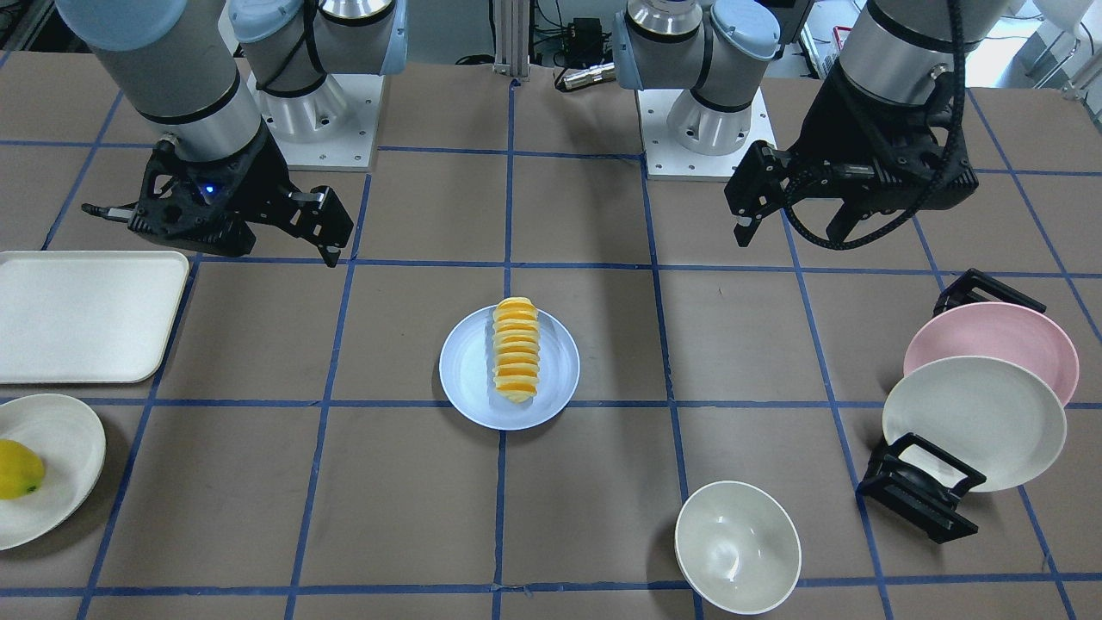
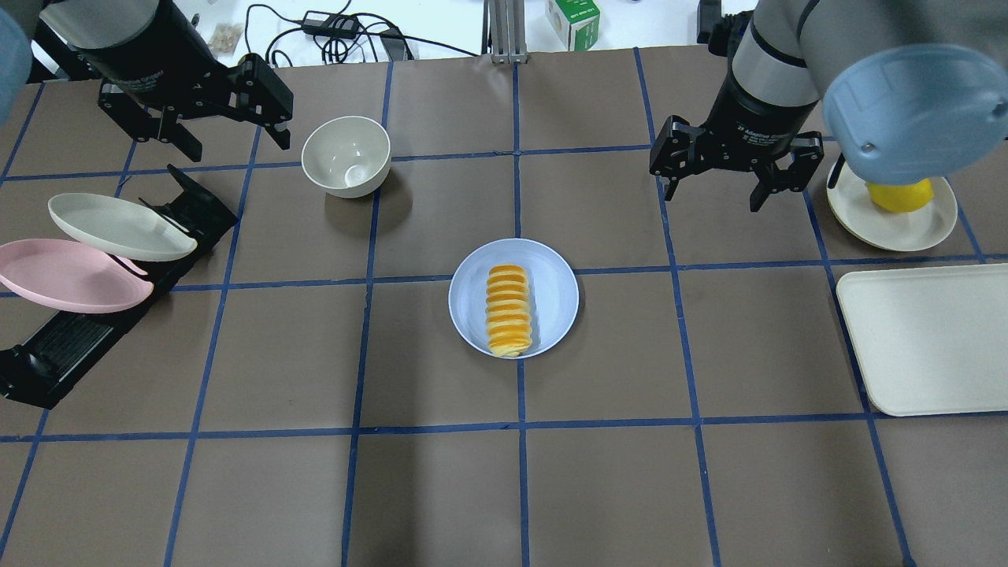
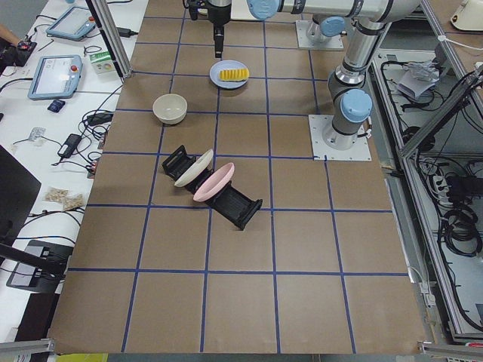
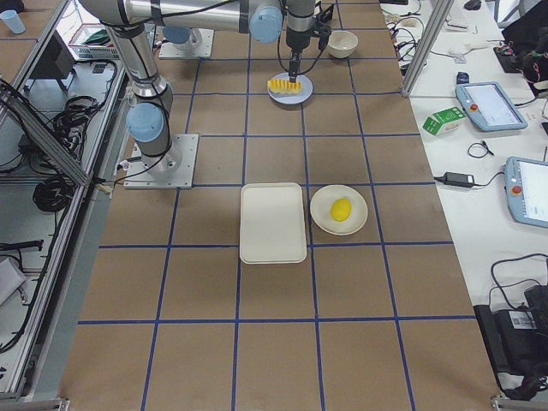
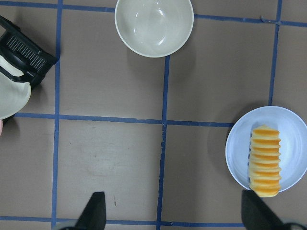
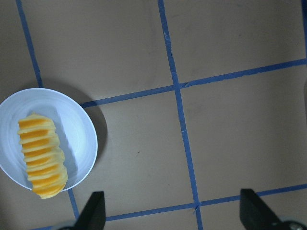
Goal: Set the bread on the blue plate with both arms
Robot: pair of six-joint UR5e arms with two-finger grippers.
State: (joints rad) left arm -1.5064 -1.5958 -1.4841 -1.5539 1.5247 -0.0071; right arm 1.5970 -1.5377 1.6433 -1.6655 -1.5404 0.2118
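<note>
The bread point(image 2: 508, 311), a ridged golden-orange and pale yellow loaf, lies on the blue plate point(image 2: 551, 291) at the middle of the table. It also shows in the front view, bread point(image 1: 516, 349) on plate point(image 1: 469, 370), and in both wrist views, bread point(image 5: 265, 160) and bread point(image 6: 42, 163). My left gripper point(image 2: 232, 134) is open and empty, raised at the far left, well away from the plate. My right gripper point(image 2: 715, 189) is open and empty, raised at the far right of the plate. Neither touches the bread.
A white bowl point(image 2: 346, 153) stands beside the left gripper. A black rack point(image 2: 47, 354) holds a pink plate point(image 2: 71, 276) and a cream plate point(image 2: 118, 224) at the left. A cream tray point(image 2: 929, 339) and a yellow fruit point(image 2: 898, 197) on a cream plate are at the right.
</note>
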